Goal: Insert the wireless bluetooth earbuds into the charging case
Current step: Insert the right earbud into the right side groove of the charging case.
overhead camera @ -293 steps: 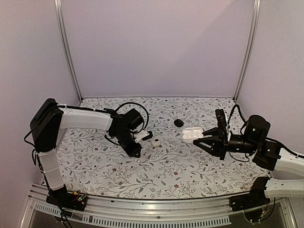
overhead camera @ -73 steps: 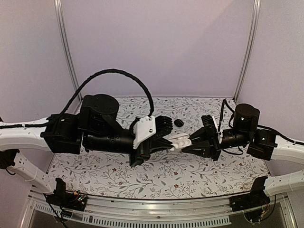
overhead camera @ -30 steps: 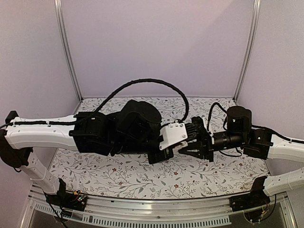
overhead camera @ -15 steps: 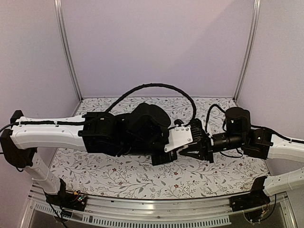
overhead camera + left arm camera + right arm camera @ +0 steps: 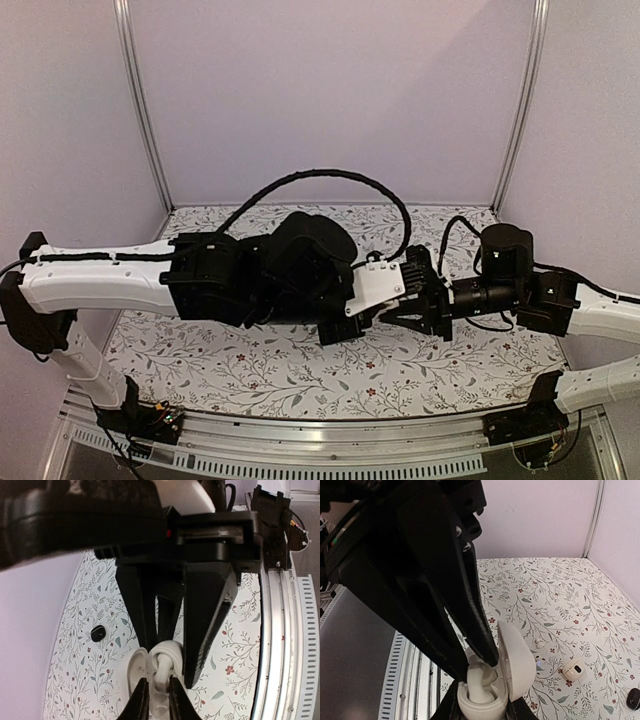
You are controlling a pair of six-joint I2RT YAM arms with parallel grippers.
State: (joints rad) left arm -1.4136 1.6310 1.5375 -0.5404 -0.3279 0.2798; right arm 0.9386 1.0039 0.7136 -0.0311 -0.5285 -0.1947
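Note:
My right gripper (image 5: 481, 707) is shut on the lower half of a white charging case (image 5: 479, 711), whose lid (image 5: 517, 666) stands open to the right. A white earbud (image 5: 481, 684) sits stem-down in the case's well. The long black fingers (image 5: 470, 615) of my left gripper reach down to it from above. In the left wrist view, my left gripper (image 5: 159, 702) has its tips narrowly apart on either side of the earbud (image 5: 165, 666), with a thin gap on the left. Case and earbud are hidden in the top view, where the two grippers meet above the table (image 5: 410, 300).
A small black piece (image 5: 634, 698), also seen as the black piece (image 5: 98, 633), lies on the floral table (image 5: 560, 595). A cream boxy piece with a dark hole (image 5: 573, 669) and a tiny white piece (image 5: 539, 643) lie nearby. A metal rail (image 5: 280, 645) runs along the near edge.
The left gripper has pushed a little further right against the right gripper over the last second. The right arm has barely moved.

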